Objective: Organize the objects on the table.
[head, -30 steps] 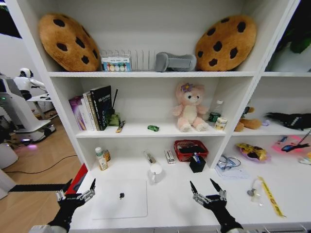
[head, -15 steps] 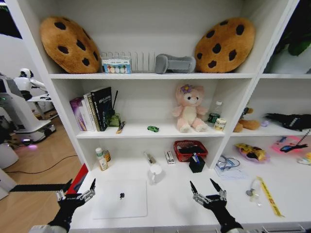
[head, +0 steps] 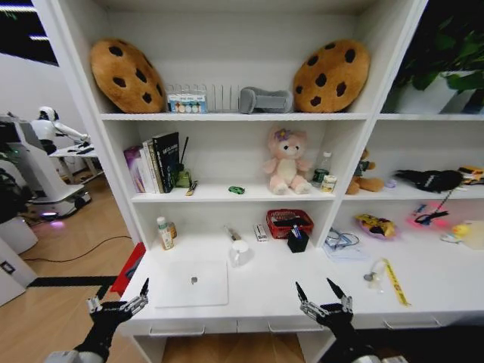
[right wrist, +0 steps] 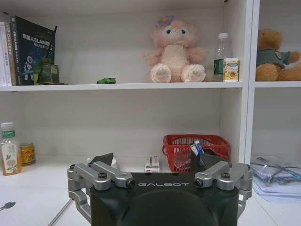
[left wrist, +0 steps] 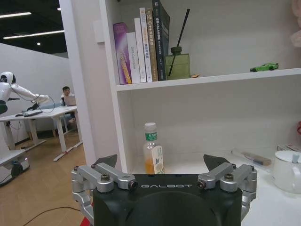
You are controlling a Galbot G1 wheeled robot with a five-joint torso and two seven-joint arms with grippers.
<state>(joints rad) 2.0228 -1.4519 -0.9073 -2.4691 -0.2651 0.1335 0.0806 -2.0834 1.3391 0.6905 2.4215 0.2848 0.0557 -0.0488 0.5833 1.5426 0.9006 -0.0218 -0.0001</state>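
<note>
A slim silver-white laptop (head: 190, 283) lies shut on the left part of the white table (head: 302, 299). A tiny green toy car (head: 237, 190) (left wrist: 265, 67) (right wrist: 106, 80) sits on the shelf above, beside the pink bear. Pens stand in a black holder (head: 297, 240) (right wrist: 197, 148) next to the red basket. My left gripper (head: 121, 291) (left wrist: 161, 162) hangs open off the table's front left corner. My right gripper (head: 314, 287) (right wrist: 155, 160) is open too, over the table's front edge, right of the laptop. Neither holds anything.
The shelf holds books (head: 155, 161), a pink plush bear (head: 286, 160) and two cookie cushions (head: 125, 74). On the table stand a bottle (head: 162, 233), a white cup (head: 240, 252), a red basket (head: 289, 222) and a yellow strip (head: 393, 281). Drawer handles (head: 174, 330) show below. Another robot (head: 45, 128) stands far left.
The whole picture has shifted: the camera has drawn back from the shelf, so the table's front edge and drawers now show. Both grippers keep their pose, open.
</note>
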